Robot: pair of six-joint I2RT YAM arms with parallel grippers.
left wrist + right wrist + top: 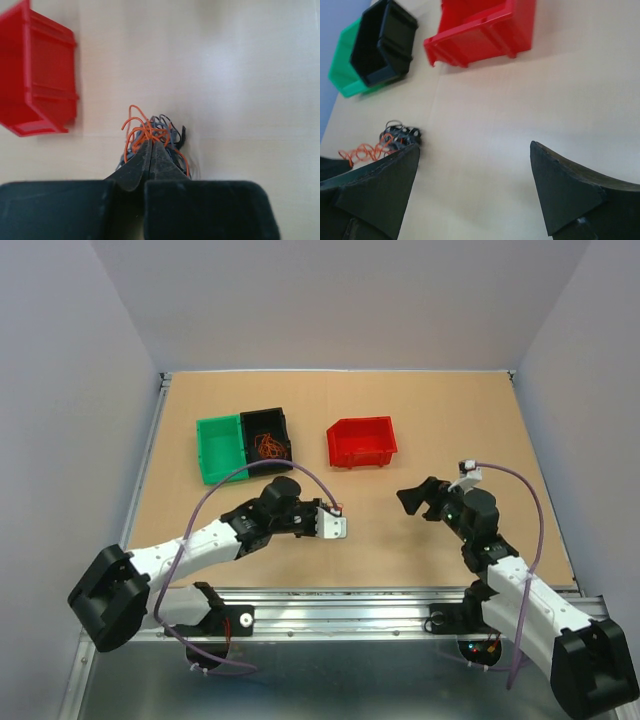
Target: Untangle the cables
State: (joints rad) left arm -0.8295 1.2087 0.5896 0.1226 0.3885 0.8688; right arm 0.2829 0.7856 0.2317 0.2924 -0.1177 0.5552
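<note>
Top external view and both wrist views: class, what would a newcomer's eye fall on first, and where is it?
The bright red bin at centre back, with the green bin and black bin side by side to its left. Next, the left gripper shut on a knot of orange and dark cables, while the right gripper stands wide open.

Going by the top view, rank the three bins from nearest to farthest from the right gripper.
1. Red bin: nearest, ahead and a little left of the right gripper.
2. Black bin: further left, beyond the red bin.
3. Green bin: farthest, leftmost, set against the black bin's outer side.
</note>
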